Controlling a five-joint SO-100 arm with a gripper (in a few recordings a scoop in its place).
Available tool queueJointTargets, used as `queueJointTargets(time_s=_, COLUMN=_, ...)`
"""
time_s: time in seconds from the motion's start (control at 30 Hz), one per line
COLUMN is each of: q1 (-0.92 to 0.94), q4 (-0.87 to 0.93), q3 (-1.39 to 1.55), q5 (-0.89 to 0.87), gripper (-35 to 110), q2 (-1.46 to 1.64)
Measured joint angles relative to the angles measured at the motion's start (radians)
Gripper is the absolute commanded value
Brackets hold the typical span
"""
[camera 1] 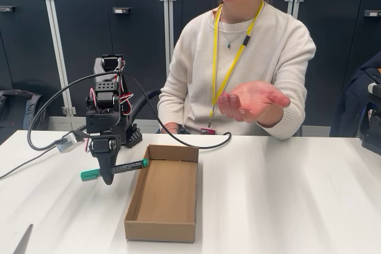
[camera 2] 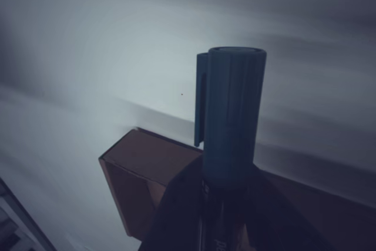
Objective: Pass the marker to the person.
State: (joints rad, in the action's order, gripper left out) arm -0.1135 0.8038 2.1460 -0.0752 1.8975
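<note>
In the fixed view the pincer (camera 1: 107, 171) is closed on the marker (camera 1: 114, 170), gripping the dark barrel and holding it nearly level just above the table (camera 1: 286, 194) — teal cap to the left, teal end to the right, by the rim of the open box (camera 1: 164, 197). The wrist view shows the cap (camera 2: 232, 116) rising between the fingers (camera 2: 176, 216), clip on its left side. Farther right sits the person (camera 1: 238, 63), one hand (camera 1: 250, 100) out palm up — well apart from the marker.
</note>
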Motion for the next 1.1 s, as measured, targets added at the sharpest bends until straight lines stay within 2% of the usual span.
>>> queueJointTargets(time_s=0.4, q1=0.006, q4=0.046, q3=0.000, q5=0.138, gripper=-5, q2=0.141)
queueJointTargets(time_s=0.8, q1=0.040, q4=-0.126, q3=0.052, q5=0.546, gripper=-5, q2=0.307)
queueJointTargets(time_s=1.1, q1=0.040, q4=-0.221, q3=0.064, q5=0.606, gripper=-5, q2=0.391)
